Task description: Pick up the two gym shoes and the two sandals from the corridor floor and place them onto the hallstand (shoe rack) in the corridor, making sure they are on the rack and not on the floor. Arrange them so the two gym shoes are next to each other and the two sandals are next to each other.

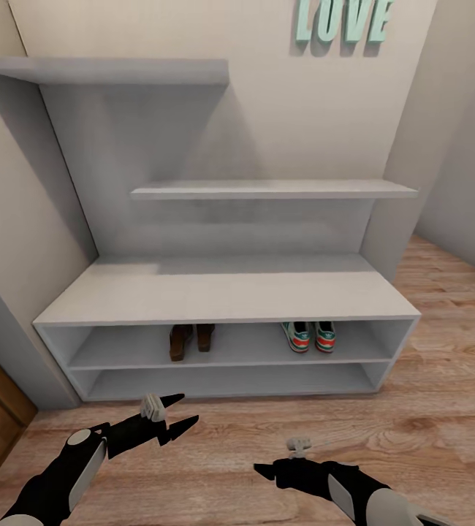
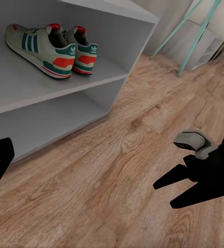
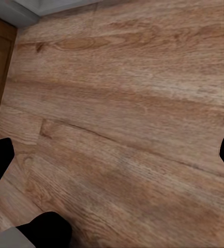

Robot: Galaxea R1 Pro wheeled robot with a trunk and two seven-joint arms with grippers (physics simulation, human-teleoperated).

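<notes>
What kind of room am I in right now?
Most likely a home entry corridor: a pale grey hallstand against the wall holds gym shoes and sandals on its upper open shelf, wood-plank floor runs in front, and "LOVE" wall letters hang above.

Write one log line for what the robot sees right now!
cream-white green-striped gym shoes: together, upper shelf of pale grey hallstand | dark brown leather sandals: together, same shelf | left claw: open, empty | right claw: empty

I read "LOVE" in teal letters [image 1: 343, 20] on the wall above my hallstand [image 1: 223, 292]; nothing else is legible.
</notes>
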